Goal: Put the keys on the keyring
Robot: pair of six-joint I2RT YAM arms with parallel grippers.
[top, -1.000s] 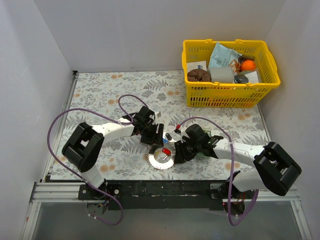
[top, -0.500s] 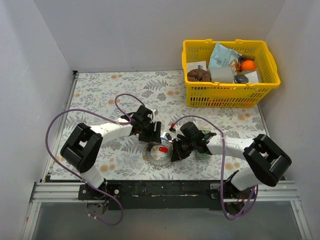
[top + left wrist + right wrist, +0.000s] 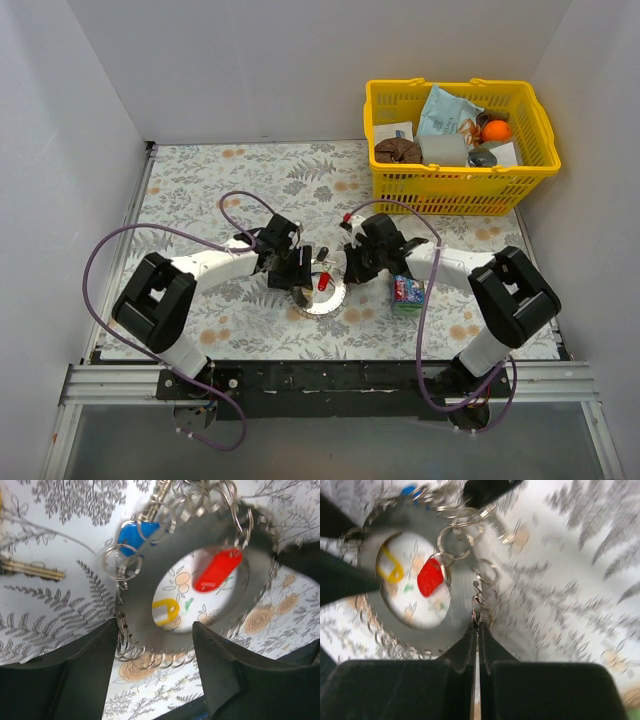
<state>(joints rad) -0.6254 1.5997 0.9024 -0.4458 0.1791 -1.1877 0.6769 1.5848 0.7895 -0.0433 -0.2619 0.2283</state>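
The keyring (image 3: 322,298) is a wide silver loop lying flat between my two grippers. A red key (image 3: 323,282) lies inside it. In the left wrist view the keyring (image 3: 135,595) carries a blue key (image 3: 135,531), a red key (image 3: 217,570) and a yellow key (image 3: 165,612). My left gripper (image 3: 155,625) is open, its fingers (image 3: 75,680) on either side of the loop's near rim. My right gripper (image 3: 477,625) is shut on the keyring (image 3: 462,602) at its right rim. The red key (image 3: 431,577), the yellow key (image 3: 390,565) and a black key (image 3: 487,490) show there.
A blue-green snack packet (image 3: 408,291) lies right of the right gripper (image 3: 348,272). A yellow basket (image 3: 455,185) full of items stands at the back right. A bare metal key (image 3: 30,569) lies on the floral cloth left of the loop. White walls enclose the table.
The right gripper and the keyring have moved away from the arm bases. The right arm has moved toward the back, uncovering the snack packet.
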